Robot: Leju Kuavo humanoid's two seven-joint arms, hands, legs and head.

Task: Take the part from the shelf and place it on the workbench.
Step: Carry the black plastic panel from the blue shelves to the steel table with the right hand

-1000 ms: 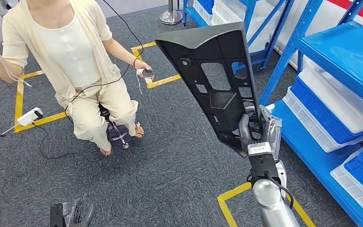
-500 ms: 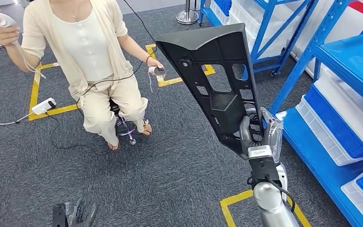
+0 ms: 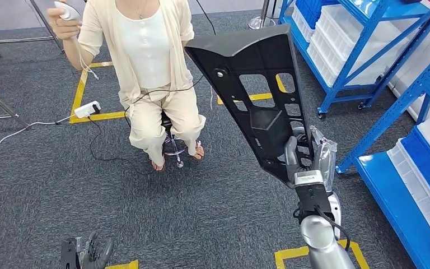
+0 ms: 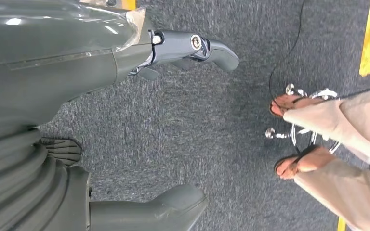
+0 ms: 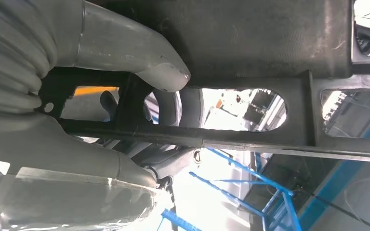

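The long black moulded plastic panel with cut-out windows (image 3: 260, 106) stands up out of the right hand (image 3: 305, 162), its long axis rising and leaning away to the robot's left, so nearly all its length sits above the hand and only its narrow lower tip is caught. From the wrist side, the thick grey thumb (image 5: 139, 60) presses one face of the panel (image 5: 250, 43) while darker fingers (image 5: 173, 108) hook through an opening, so the hand is clamped on the part. The left hand (image 4: 125, 125) hangs low beside the body with fingers apart, holding nothing (it is plainly the farther one).

Beyond the panel a person in cream clothes (image 3: 151, 67) sits on a stool, and blue metal shelving with white bins (image 3: 341, 50) stands off to the right hand's outer side. Only the metal legs of a table or workbench are to be seen yet, so I'd judge the carry is under way.
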